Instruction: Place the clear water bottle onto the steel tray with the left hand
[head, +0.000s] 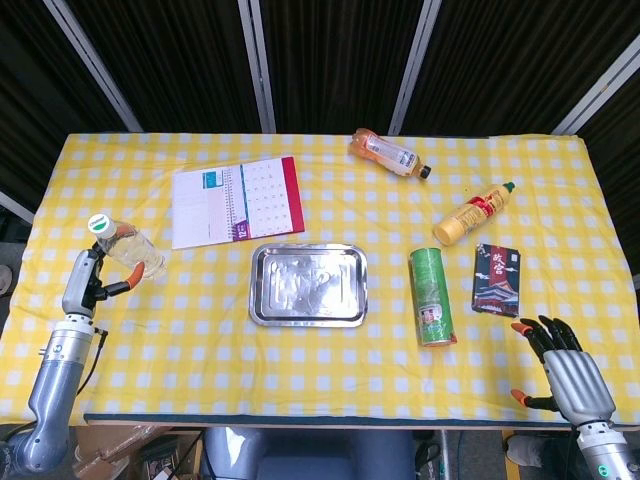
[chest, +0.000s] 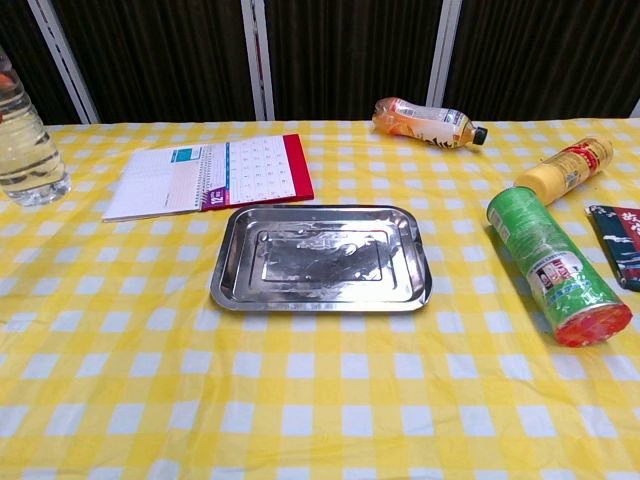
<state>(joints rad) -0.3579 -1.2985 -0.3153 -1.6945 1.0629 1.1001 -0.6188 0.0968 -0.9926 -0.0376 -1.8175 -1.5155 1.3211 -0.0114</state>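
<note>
One left hand grips the water bottle at frame left, upright and shakes it up and down.

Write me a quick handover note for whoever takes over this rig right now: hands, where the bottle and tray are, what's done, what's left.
Left hand: grips the clear water bottle at the table's left edge, well left of the steel tray.
Right hand: at the near right corner, fingers apart, holding nothing.
Steel tray: table centre, nothing on it, just below the calendar.
Done: bottle is grasped.
Left: carry the bottle rightward over the tray, set it down, release.
</note>
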